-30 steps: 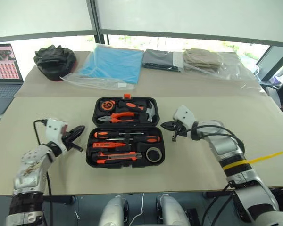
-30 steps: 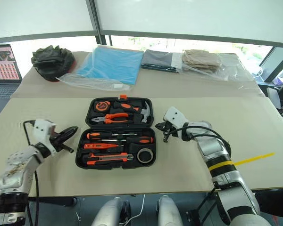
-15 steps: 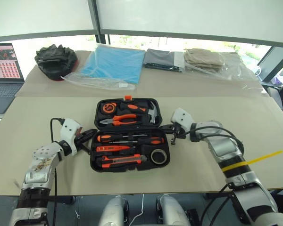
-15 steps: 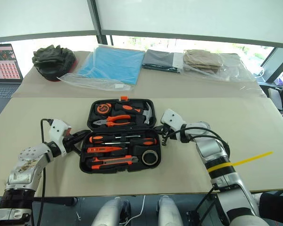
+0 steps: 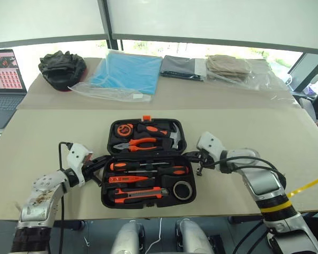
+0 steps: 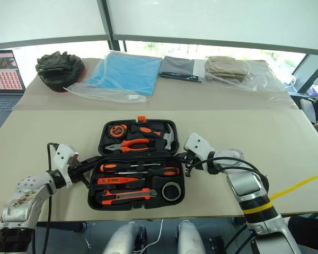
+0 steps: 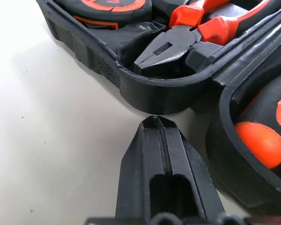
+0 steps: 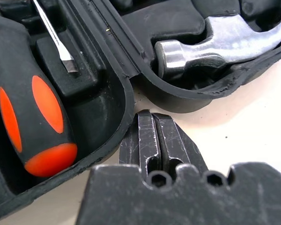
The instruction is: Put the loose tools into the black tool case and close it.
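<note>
The black tool case (image 5: 147, 163) lay open and flat near the front edge of the beige surface (image 5: 254, 127). In its nearer half sat the orange-and-black utility knife (image 5: 138, 194) in front, with the small dark tape roll (image 5: 183, 189) beside it toward the right; behind the knife lay the slim orange tester screwdriver (image 5: 126, 179), then the two screwdrivers (image 5: 148, 168). The left tool (image 5: 98, 160), its two black fingers pressed together and holding nothing, pointed at the case's left side by the hinge. The right tool (image 5: 192, 156), likewise closed and empty, met the right side at the same hinge line. The farther half held the orange-handled pliers (image 5: 139, 143), the hammer (image 5: 175, 136) and an orange latch (image 5: 146, 118) on its far rim. At the back were a black fabric bundle (image 5: 62, 69), a blue sheet (image 5: 126, 71) and a laptop (image 5: 4, 79).
</note>
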`<state>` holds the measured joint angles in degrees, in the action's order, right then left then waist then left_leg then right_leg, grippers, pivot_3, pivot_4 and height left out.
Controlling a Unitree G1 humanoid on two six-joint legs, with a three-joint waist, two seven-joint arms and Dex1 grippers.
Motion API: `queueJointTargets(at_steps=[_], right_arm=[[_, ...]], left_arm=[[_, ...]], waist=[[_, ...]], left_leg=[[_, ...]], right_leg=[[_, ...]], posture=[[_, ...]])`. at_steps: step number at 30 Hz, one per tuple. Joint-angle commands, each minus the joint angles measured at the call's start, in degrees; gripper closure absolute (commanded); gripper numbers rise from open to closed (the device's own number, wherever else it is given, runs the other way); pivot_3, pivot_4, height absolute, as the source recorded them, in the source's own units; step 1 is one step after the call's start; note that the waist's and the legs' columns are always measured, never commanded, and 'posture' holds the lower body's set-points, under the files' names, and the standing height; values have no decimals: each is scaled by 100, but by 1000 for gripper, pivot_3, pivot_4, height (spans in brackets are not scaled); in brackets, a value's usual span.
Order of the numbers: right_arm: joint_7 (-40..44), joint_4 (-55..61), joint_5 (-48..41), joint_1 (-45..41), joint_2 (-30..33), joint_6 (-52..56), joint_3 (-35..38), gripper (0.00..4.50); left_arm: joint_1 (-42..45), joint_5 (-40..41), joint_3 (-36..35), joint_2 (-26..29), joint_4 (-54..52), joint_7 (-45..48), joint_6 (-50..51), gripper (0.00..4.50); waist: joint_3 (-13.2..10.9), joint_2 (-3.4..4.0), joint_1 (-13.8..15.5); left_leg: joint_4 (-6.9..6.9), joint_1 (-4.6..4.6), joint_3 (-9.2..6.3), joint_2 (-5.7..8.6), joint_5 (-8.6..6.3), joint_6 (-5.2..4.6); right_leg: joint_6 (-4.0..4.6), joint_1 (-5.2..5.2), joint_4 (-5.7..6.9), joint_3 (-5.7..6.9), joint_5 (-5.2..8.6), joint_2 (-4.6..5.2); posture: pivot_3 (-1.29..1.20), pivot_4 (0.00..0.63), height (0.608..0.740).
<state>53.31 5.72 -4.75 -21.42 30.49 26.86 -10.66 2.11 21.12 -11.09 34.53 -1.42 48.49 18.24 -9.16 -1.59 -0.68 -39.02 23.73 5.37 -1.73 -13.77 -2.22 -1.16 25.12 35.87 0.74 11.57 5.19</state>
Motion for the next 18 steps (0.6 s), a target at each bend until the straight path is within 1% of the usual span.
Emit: queueJointTargets(at_steps=[1, 2, 3, 4, 5, 6, 7, 8, 9, 10, 11, 12, 13, 14, 18], right_arm=[[145, 375, -408, -34, 310, 391, 443, 4500], [299, 457, -536, -22, 482, 512, 532, 3925], [412, 517, -658, -42, 647, 649, 626, 3732], [448, 552, -747, -61, 753, 742, 674, 3350], [509, 584, -966, -177, 865, 1133, 769, 3076], [557, 610, -1192, -313, 963, 1594, 847, 2704], [579, 631, -1357, -408, 1030, 1922, 890, 2385], [604, 649, -1686, -629, 1087, 2633, 990, 1978], [521, 578, -1918, -955, 1096, 3509, 1069, 1709], [386, 453, -2016, -1312, 1107, 4328, 1051, 1316], [289, 277, -2103, -1684, 1086, 5006, 969, 1048], [162, 98, -2144, -1974, 998, 5455, 934, 644], [51, -67, -2157, -2199, 921, 5690, 862, 406], [-57, -210, -2150, -2375, 849, 5844, 790, 16], [-576, -873, -1952, -2879, 436, 5948, 540, 16]], left_arm=[[10, 216, -457, 301, 78, 31, 173, 4481], [-6, 256, -580, 436, 73, 83, 228, 3983], [-5, 298, -658, 652, 43, 77, 567, 3814], [-6, 334, -686, 802, 15, 64, 819, 3396], [9, 483, -755, 1029, -59, 154, 1196, 3084], [35, 665, -846, 1216, -123, 242, 1563, 2705], [51, 803, -910, 1332, -170, 303, 1792, 2376], [94, 944, -940, 1558, -259, 281, 2328, 1927], [198, 1148, -944, 1760, -349, 267, 2910, 1682], [331, 1294, -904, 1936, -418, 242, 3422, 1292], [525, 1347, -810, 2039, -497, 93, 3845, 1015], [745, 1418, -731, 2062, -515, -66, 4236, 583], [982, 1530, -684, 2026, -507, -194, 4641, 306], [1165, 1603, -644, 1976, -518, -298, 4915, 0], [1898, 1502, -560, 1404, -406, -1074, 5472, 0]], waist=[[0, 0, -3], [-1, -1, -2], [-1, -2, -2], [-3, -4, -3], [-2, -4, -2], [-3, -4, -3], [-3, -4, -4], [-3, -4, -3], [-3, -5, -3], [-11, -10, -21], [-16, -10, -26], [-16, -10, -19], [-16, -10, -15], [-15, -10, -1], [-15, -12, 16]], left_leg=[[0, 0, 0, 0, 1, 1], [-1, 0, 0, 0, 1, 1], [-1, 1, 0, 0, 1, 2], [-1, 2, 0, -1, 1, 2], [-2, 2, -1, -1, 1, 1], [-2, 1, -1, -2, 1, 1], [-2, 1, -1, -3, 1, 2], [-2, -1, 0, -5, 1, 2], [-2, -1, 0, -6, 1, 2], [-3, -4, 0, -7, 1, 2], [-7, 0, 0, -10, 3, 5], [-7, 8, 0, -10, 8, 8], [-7, 4, -3, -10, 9, 8], [-6, 0, -4, -10, 9, 8], [-4, 5, -13, 3, 8, 8]], right_leg=[[0, 0, 1, 0, 0, -1], [0, 1, 1, 0, 0, -1], [0, 2, 2, 1, 0, -1], [1, 3, 2, 1, 0, -1], [1, 3, 0, 2, 0, -1], [1, 2, 0, 3, 1, -1], [1, 2, -1, 3, 1, -1], [2, 3, -1, 2, 1, 0], [4, 2, 0, 2, 3, 0], [6, 1, 2, 3, 4, -1], [9, 7, 10, 1, 5, -2], [12, 17, 10, 0, 3, -3], [15, 13, 13, 4, 4, -3], [16, 11, 13, 5, 5, -4], [14, 4, 12, 7, 6, -5]], posture=[[0, 150, 740], [0, 150, 740], [0, 150, 740], [0, 150, 740], [0, 150, 740], [0, 150, 740], [0, 150, 740], [0, 150, 740], [0, 150, 740], [0, 150, 740], [0, 150, 740], [0, 150, 740], [0, 150, 740], [0, 150, 740], [0, 150, 740]])
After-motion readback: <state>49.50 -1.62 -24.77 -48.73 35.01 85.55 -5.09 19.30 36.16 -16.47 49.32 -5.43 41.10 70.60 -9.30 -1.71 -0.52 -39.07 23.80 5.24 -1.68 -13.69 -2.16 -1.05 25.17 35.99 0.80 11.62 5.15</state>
